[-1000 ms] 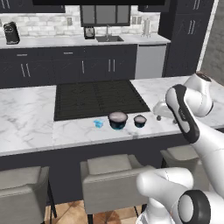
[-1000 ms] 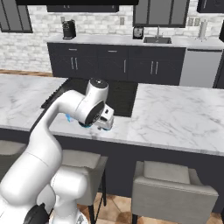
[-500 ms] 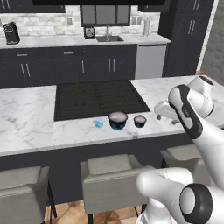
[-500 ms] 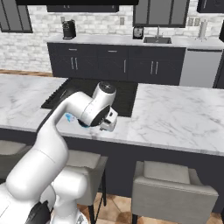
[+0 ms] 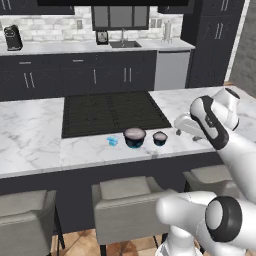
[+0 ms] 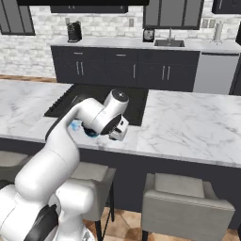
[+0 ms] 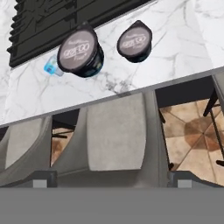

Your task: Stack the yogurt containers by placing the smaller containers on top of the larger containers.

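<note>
Two yogurt cups and a small object sit in a row near the front edge of the white marble island counter (image 5: 30, 135), just in front of the black cooktop (image 5: 112, 112): tiny light-blue object (image 5: 112, 142), then the widest dark round cup w/ pale grey-pink top and blue base (image 5: 134, 137), then the smaller dark cup w/ pale top (image 5: 160, 138), each apart from the next, none stacked. The white arm's two-finger gripper (image 5: 178, 132) hangs right of the row, off the cups, jaws spread wide w/ nothing between them. Grey stools (image 5: 125, 205) stand below the counter edge.
</note>
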Controlling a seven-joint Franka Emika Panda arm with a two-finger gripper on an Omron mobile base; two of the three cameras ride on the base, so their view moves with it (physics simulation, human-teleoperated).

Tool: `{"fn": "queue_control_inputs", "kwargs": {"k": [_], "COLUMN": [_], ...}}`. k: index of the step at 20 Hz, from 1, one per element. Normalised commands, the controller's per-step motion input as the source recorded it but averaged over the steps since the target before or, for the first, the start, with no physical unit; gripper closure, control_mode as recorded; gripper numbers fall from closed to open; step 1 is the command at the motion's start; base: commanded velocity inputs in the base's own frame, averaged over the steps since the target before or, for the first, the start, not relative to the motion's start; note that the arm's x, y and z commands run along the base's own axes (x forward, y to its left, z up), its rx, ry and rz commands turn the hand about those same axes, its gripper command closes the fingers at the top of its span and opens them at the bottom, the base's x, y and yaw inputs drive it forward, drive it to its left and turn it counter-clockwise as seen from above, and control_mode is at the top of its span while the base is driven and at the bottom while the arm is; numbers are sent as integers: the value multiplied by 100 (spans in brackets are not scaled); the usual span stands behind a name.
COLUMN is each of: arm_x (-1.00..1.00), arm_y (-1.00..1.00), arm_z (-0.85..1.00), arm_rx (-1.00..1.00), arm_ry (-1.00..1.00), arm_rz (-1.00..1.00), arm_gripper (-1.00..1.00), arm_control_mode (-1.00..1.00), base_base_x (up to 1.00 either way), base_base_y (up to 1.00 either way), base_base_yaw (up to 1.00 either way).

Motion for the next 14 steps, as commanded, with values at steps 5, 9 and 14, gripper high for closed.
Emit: {"fn": "queue_control_inputs", "kwargs": {"k": [5,9,14], "arm_x": [15,16,11], "arm_y": [0,0,0], "arm_z": [-23,-20,-8], "arm_rx": [3,2,3], "arm_ry": [0,0,0], "arm_rz": [0,0,-5], "arm_gripper": [-100,-100,-100], "arm_control_mode": [-100,-100,-100], "base_base_x": [0,0,0], "base_base_y": [0,0,0], "base_base_yaw": [0,0,0]}}
